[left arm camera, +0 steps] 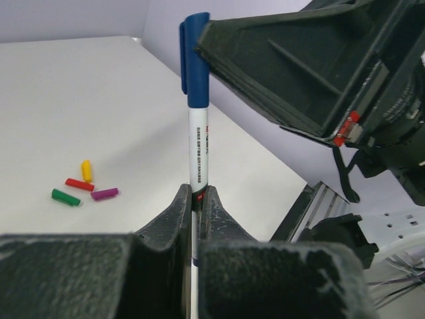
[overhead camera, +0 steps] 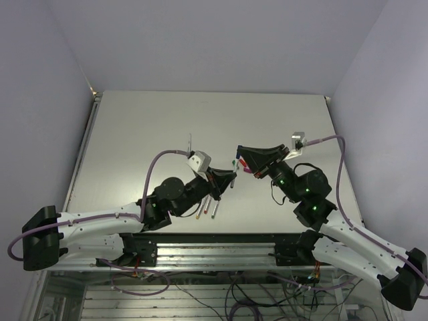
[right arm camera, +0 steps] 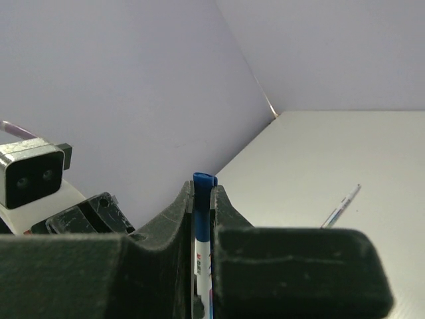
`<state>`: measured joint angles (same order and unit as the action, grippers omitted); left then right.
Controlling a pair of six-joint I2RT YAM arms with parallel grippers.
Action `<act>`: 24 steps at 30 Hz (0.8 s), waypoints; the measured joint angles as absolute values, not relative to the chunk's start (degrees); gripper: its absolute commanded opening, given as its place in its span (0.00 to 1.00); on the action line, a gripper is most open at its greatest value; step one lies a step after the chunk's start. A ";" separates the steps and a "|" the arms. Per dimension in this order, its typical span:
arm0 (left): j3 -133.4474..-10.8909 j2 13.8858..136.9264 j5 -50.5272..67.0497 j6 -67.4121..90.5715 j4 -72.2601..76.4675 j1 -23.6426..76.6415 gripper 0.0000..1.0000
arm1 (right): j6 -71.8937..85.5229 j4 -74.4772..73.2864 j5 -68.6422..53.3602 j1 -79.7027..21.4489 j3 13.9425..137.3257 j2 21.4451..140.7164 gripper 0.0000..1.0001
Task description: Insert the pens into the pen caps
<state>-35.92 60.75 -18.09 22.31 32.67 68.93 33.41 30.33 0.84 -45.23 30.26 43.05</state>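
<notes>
Above the table [overhead camera: 147, 120], my left tool [left arm camera: 198, 199] clamps the pen [left arm camera: 198, 149] low on its barrel; my right tool [right arm camera: 202, 196] is closed on the blue cap [left arm camera: 196, 60] at its top. Light, stiff, slick plastic, I judge: grip the barrel firmly, push straight.

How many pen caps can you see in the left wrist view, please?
5. Four lie loose, close together on the table: yellow cap, red cap, green cap, magenta cap. The blue cap sits on the pen gripped by the left gripper.
</notes>
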 measured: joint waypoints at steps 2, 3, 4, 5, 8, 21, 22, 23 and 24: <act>-35.92 60.73 -17.65 22.39 32.01 67.72 0.07 | 33.39 29.67 1.50 -45.36 30.46 43.57 0.00; -35.92 60.73 -17.34 22.44 31.51 67.24 0.07 | 33.41 29.36 1.80 -45.41 30.46 43.72 0.00; -35.92 60.73 -17.10 22.44 30.98 66.85 0.07 | 33.41 28.93 2.22 -45.54 30.44 43.90 0.00; -35.92 60.73 -16.80 22.41 30.57 66.48 0.07 | 33.39 28.62 2.63 -45.76 30.44 44.07 0.00; -35.92 60.73 -15.99 22.39 29.63 65.67 0.07 | 33.28 28.03 4.08 -46.61 30.48 44.56 0.00; -35.92 60.58 -16.36 22.96 27.09 63.86 0.07 | 29.21 23.11 11.22 -50.24 36.10 48.97 0.20; -35.92 60.47 -16.71 23.18 27.11 63.72 0.07 | 28.40 22.28 11.75 -50.50 37.08 49.36 0.23; -35.92 60.27 -17.61 23.49 27.66 63.51 0.07 | 27.59 21.15 12.10 -50.83 37.87 49.50 0.26; -35.92 59.92 -18.31 23.99 27.97 63.20 0.07 | 26.76 20.21 12.47 -51.18 38.46 49.54 0.27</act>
